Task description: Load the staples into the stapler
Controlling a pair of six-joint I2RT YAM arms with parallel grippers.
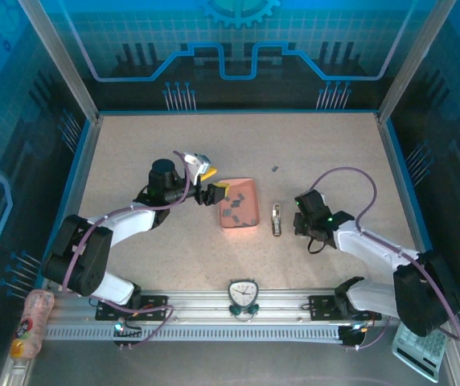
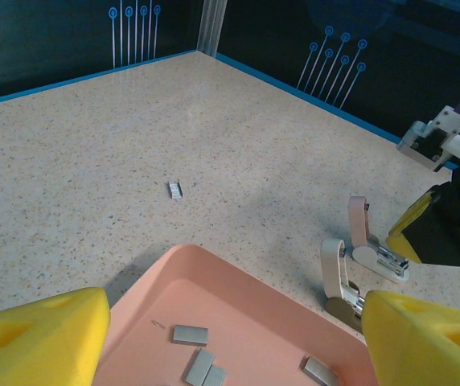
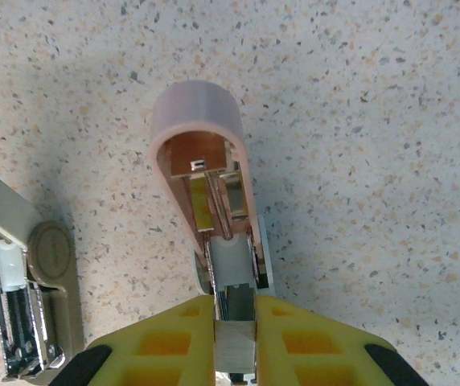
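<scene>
Left gripper (image 1: 213, 195): jaws spread wide, holding nothing, at left edge of tray (image 2: 214, 264).
Staples (image 2: 190, 334): several grey strips loose inside tray. One stray strip (image 2: 175, 190) on table (image 1: 133, 153), apart from tray, far side.
Right gripper (image 3: 235, 339): closed tight on strip of staples, held at magazine of pink stapler (image 3: 202, 129), lid swung open.
Second stapler (image 3: 47, 256): also open, just beside pink one, between it and tray.
</scene>
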